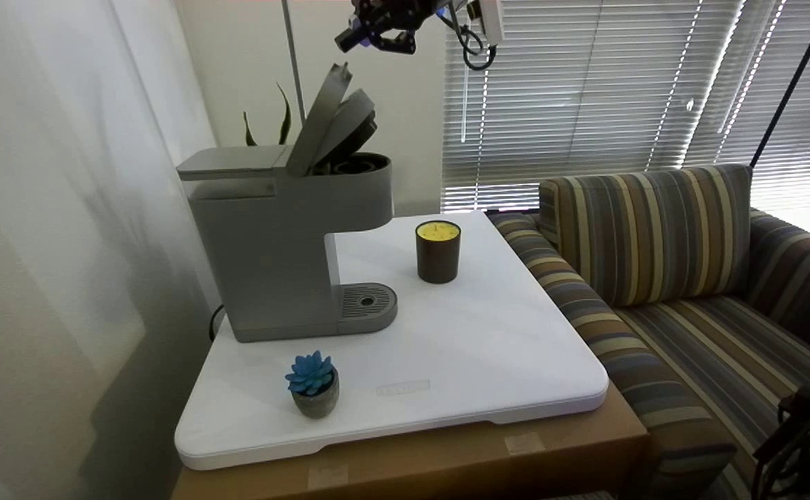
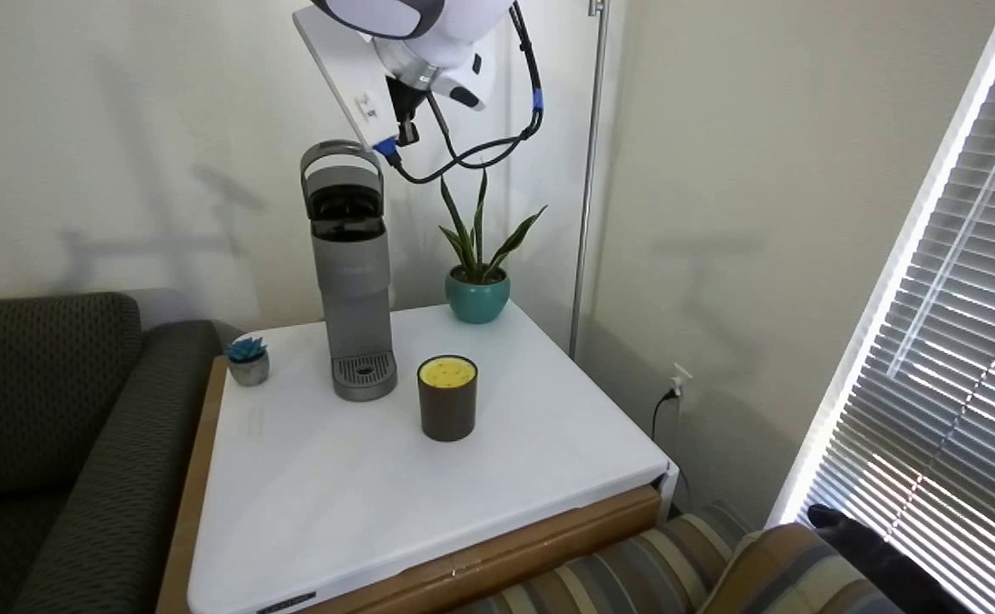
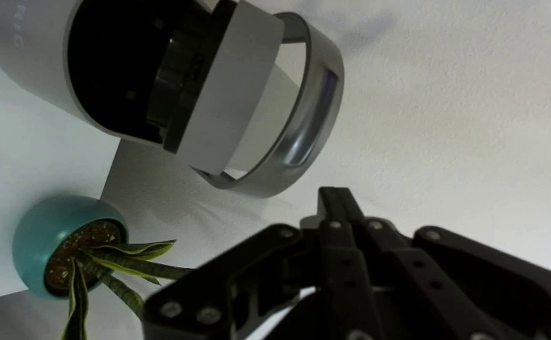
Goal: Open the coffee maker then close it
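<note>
The grey coffee maker (image 1: 273,257) stands upright on the white table; it also shows in an exterior view (image 2: 356,298) and the wrist view (image 3: 29,61). Its lid (image 1: 342,125) is raised and tilted back, with the dark brewing chamber exposed. The loop handle (image 3: 303,137) stands up behind the lid in the wrist view. My gripper (image 1: 346,42) is above the raised handle, apart from it. In the wrist view the fingers (image 3: 335,193) are together with nothing between them, beside the handle. In an exterior view the arm largely hides the gripper.
A dark cup with a yellow fill (image 1: 438,253) stands in front of the machine. A small blue succulent (image 1: 313,385) is beside it. A teal potted plant (image 2: 477,294) stands on its other side. The white table (image 2: 318,503) adjoins striped seating (image 1: 647,236); a wall is behind the machine.
</note>
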You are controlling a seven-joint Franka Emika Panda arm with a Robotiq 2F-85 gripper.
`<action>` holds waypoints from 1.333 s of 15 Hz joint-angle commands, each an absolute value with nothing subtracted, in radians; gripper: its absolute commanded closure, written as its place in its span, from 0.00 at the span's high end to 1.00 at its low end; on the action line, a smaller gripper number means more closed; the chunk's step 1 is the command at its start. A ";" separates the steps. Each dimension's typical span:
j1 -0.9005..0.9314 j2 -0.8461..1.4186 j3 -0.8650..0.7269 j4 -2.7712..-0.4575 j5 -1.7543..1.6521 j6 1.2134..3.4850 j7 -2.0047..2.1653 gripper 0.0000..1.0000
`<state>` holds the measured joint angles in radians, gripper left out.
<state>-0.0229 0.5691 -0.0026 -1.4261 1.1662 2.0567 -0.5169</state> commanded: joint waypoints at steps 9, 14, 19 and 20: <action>-0.043 0.637 0.060 -1.276 0.980 1.922 -0.478 0.00; -0.044 0.641 0.070 -1.251 0.915 1.885 -0.472 0.00; -0.040 0.640 0.070 -1.247 0.865 1.910 -0.465 0.00; -0.038 0.642 0.070 -1.243 0.852 1.909 -0.464 0.00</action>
<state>-0.0241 0.6180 0.0525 -1.2835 0.8998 1.9204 -0.4874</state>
